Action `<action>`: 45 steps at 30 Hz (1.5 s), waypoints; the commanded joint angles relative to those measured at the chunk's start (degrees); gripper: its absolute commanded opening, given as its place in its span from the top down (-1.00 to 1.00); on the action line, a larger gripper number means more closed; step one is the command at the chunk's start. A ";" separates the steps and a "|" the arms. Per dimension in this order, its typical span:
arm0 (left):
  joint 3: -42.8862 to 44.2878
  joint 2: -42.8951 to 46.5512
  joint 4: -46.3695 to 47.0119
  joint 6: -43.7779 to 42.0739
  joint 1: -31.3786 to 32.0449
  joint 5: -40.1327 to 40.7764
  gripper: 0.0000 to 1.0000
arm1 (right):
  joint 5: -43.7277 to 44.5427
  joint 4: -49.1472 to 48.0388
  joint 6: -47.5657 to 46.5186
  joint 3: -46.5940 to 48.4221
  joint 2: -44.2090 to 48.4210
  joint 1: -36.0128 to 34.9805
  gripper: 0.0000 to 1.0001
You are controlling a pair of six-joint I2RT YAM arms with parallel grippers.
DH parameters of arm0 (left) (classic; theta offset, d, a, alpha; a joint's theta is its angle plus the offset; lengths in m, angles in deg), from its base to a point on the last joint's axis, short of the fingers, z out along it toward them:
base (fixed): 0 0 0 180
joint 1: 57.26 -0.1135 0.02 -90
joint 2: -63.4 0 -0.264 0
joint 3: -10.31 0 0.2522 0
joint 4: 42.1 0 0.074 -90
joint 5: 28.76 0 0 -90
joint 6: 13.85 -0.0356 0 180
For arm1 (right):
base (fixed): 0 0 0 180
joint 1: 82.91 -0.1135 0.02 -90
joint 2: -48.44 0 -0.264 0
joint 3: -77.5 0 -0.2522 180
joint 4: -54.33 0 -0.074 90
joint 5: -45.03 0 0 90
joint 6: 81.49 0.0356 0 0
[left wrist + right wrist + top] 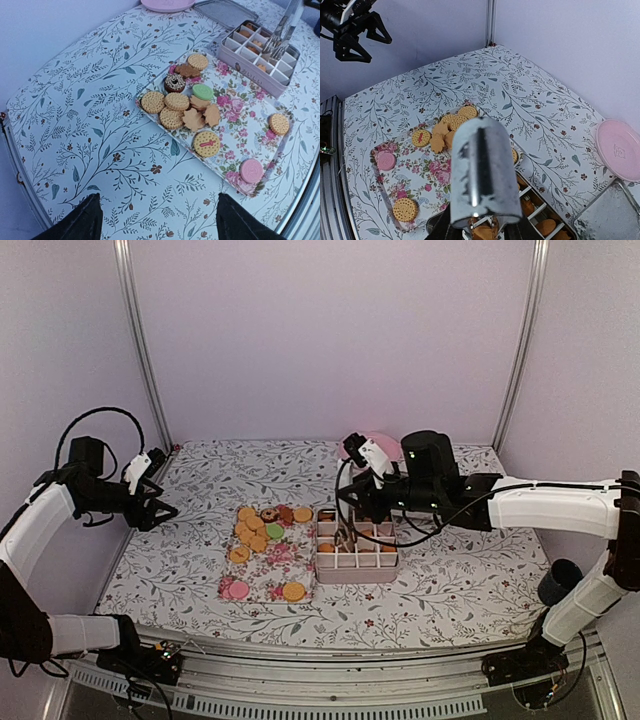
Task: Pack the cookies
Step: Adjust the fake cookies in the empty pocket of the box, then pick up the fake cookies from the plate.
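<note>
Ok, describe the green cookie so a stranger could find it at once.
Start at the rose-patterned tray lying beside the compartment box. Its cookies crowd at one end, and the green cookie sits in that cluster, near the chocolate sprinkled one. It is the only green one there, smooth and round.

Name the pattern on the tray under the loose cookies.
Pink roses on white; the tray shows best in the left wrist view.

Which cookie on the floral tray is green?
The green cookie in the cluster at the far end of the tray, beside the dark sprinkled cookie. It is the only green one; the rest are golden, pink or dark.
</note>
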 commanded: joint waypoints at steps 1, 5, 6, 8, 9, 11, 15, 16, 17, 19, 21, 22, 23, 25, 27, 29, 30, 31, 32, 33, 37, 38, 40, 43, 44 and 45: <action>0.63 1.03 -0.44 -0.17 -0.57 -0.15 -0.58 | -1.49 -1.09 0.18 0.18 0.42 0.26 0.48; 0.64 1.15 -0.38 -0.08 -0.57 -0.26 -0.58 | -0.65 -0.79 0.27 -0.30 2.51 0.23 0.48; 0.68 1.07 -0.35 -0.08 -0.57 -0.32 -0.58 | -0.47 -0.67 0.21 -0.13 3.12 0.27 0.47; 0.64 1.07 -0.43 0.07 -0.57 -0.28 -0.58 | 0.02 -0.43 0.04 0.48 4.38 0.27 0.46; 0.64 1.07 -0.34 0.14 -0.57 -0.18 -0.58 | 0.43 -0.34 0.03 0.92 5.09 0.21 0.46; 0.56 0.92 -0.36 0.39 -0.57 0.11 -0.58 | 0.63 -0.97 0.16 1.35 6.50 0.19 0.45; -0.33 0.96 0.47 0.69 -0.65 1.28 -0.59 | 1.07 -2.64 0.73 1.91 7.67 -2.22 0.41; -0.53 0.97 0.71 0.85 -0.66 1.48 -0.59 | 1.80 -2.87 0.56 2.36 7.32 -3.51 0.41; -0.65 0.98 0.86 1.11 -0.72 1.60 -0.60 | 2.55 -2.96 0.40 2.93 6.70 -5.61 0.40; -0.89 0.96 1.19 1.44 -0.72 1.63 -0.62 | 3.47 -3.01 0.28 4.22 4.85 -8.56 0.40; -1.09 1.06 1.32 1.66 -0.86 1.57 -0.62 | 4.44 -3.54 0.58 5.40 2.69 -11.27 0.39; -1.19 1.13 1.32 1.64 -0.79 1.50 -0.62 | 4.65 -4.15 0.70 5.84 1.57 -12.29 0.38; -1.32 1.20 1.32 1.68 -0.83 1.50 -0.62 | 4.57 -4.84 1.13 6.21 0.50 -13.16 0.38; -1.47 1.31 1.28 1.68 -0.85 1.50 -0.62 | 4.12 -6.03 2.01 7.15 -2.40 -14.23 0.38; -1.47 1.41 1.16 1.64 -0.92 1.59 -0.62 | 4.05 -6.80 3.00 7.66 -4.99 -15.10 0.37; -1.47 1.51 0.91 1.42 -0.92 1.78 -0.63 | 4.53 -7.21 3.42 9.10 -7.39 -15.69 0.35; -1.47 1.58 0.84 1.34 -0.92 1.81 -0.63 | 4.66 -7.32 3.69 9.81 -8.55 -15.79 0.35; -1.54 1.59 0.80 1.20 -0.91 1.84 -0.63 | 4.80 -7.41 3.86 10.04 -9.46 -15.90 0.35; -1.63 1.67 0.80 1.09 -0.92 1.85 -0.63 | 4.97 -7.54 4.16 10.11 -10.31 -15.88 0.35; -1.77 1.68 0.80 0.99 -0.90 1.81 -0.64 | 5.22 -7.68 4.36 10.13 -11.03 -15.97 0.35; -2.08 1.72 0.82 0.97 -0.92 1.47 -0.65 | 6.53 -8.47 4.76 9.67 -12.77 -15.97 0.31; -2.15 1.69 0.85 0.98 -0.92 1.34 -0.65 | 6.53 -8.86 4.92 9.43 -13.00 -15.93 0.30; -2.26 1.72 0.88 0.98 -0.91 1.17 -0.66 | 7.12 -9.80 5.09 8.85 -13.36 -15.98 0.29; -2.26 1.80 0.97 0.89 -0.83 1.27 -0.74 | 7.94 -11.49 6.51 8.55 -13.56 -15.94 0.28; -2.22 1.85 0.94 0.90 -0.83 1.28 -0.78 | 8.02 -11.93 7.15 7.11 -13.64 -15.95 0.27; -2.18 1.78 0.97 0.85 -0.85 1.28 -0.81 | 8.15 -12.26 7.32 6.69 -13.70 -15.98 0.26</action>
